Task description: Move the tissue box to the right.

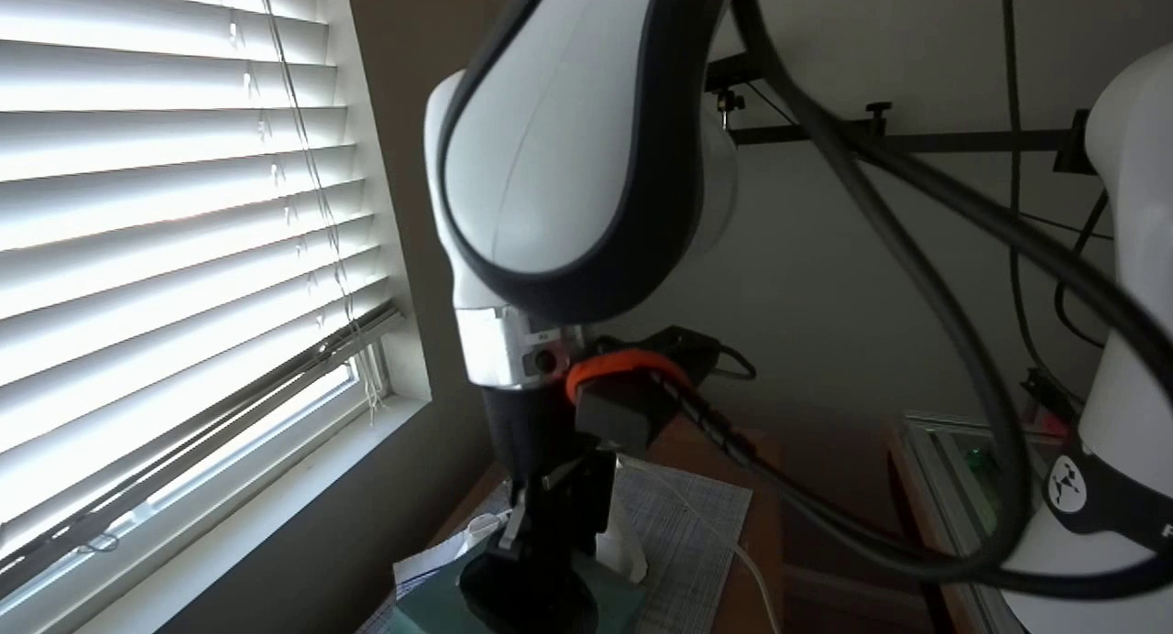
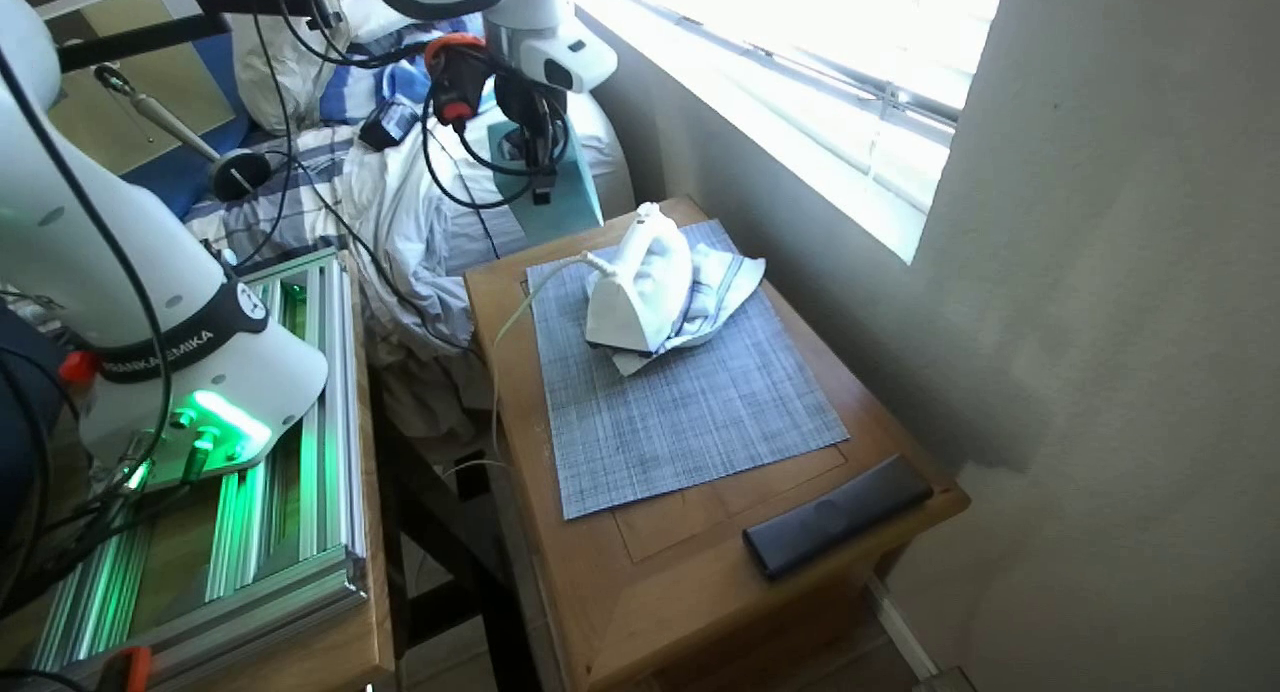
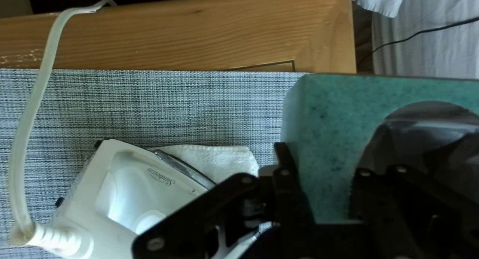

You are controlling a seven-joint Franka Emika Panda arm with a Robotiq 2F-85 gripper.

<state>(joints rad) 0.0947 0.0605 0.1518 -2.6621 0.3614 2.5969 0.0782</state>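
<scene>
My arm (image 1: 559,139) bent over, my hand (image 3: 322,162) pointing down near one end of the desk (image 2: 625,612), gripping the tissue box (image 3: 333,94), one finger (image 3: 287,165) outside, one at its cut-out.

the tissue box (image 3: 331,135) is teal-green with darker speckles, and its broad top carries a rounded opening (image 3: 415,135) with glossy film (image 3: 438,126) in it; the inside is too dark to read. in the wrist view it spans the right of the frame, cropped by the edge, held by the strip between opening and left wall. in an exterior view the tissue box (image 1: 609,602) shows at bottom centre, cut by the lower edge; in an exterior view the tissue box (image 2: 575,182) shows near upper centre, partly hidden.
</scene>
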